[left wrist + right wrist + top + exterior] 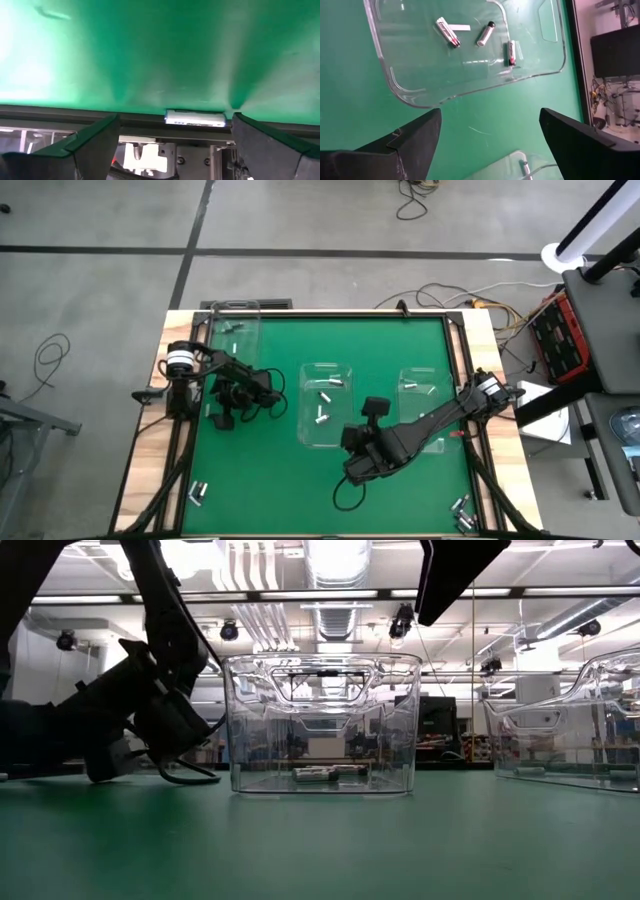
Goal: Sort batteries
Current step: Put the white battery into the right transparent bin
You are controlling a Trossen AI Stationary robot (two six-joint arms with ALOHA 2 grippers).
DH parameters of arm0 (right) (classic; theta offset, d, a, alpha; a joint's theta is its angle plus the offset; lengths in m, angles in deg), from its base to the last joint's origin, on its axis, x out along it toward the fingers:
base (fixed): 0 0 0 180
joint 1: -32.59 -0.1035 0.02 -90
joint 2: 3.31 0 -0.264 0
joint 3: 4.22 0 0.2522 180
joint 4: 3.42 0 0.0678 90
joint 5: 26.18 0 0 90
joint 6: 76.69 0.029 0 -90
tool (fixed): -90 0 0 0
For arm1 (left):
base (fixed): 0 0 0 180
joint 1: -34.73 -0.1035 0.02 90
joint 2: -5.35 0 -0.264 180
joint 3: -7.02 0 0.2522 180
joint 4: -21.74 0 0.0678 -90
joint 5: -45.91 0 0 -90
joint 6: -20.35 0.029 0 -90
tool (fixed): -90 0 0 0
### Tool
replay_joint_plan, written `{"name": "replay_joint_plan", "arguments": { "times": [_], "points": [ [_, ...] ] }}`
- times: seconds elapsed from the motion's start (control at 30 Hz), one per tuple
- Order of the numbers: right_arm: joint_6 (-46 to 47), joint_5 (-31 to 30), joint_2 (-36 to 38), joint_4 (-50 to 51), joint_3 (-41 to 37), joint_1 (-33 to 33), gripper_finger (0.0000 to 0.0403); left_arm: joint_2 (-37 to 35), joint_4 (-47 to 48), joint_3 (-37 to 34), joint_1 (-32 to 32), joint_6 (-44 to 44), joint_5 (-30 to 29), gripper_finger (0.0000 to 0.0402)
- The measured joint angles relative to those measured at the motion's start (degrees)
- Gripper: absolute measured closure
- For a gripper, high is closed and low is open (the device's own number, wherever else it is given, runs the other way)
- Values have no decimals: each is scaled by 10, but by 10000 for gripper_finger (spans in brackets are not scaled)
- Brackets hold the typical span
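One battery [195, 118], a small silvery cylinder, lies on the green mat against a dark rail at the mat's edge. My left gripper [176, 118] is open and low over the mat at the table's left [218, 418], one finger beyond each end of this battery without touching it. My right gripper [490, 145] is open and empty, raised above the mat just near of the middle clear bin [470, 55]. In that bin lie three batteries [447, 32], [485, 34], [511, 52].
Three clear bins stand on the mat: far left [235, 325], middle [328, 405], right [428, 395], each with batteries inside. Loose batteries lie at the near left [198, 492] and near right [462, 510] corners. Open mat lies between the bins and the near edge.
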Motion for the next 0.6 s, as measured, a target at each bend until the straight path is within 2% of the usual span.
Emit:
{"name": "replay_joint_plan", "arguments": {
  "times": [0.13, 0.6],
  "points": [
    [4, 0, 0, 2, 0, 0, 67, -1, -2, 0, 2, 9, 33, 48],
    [25, 5, 0, 5, 0, -1, 67, -11, -7, -2, 33, 23, 84, 48]
  ]
}}
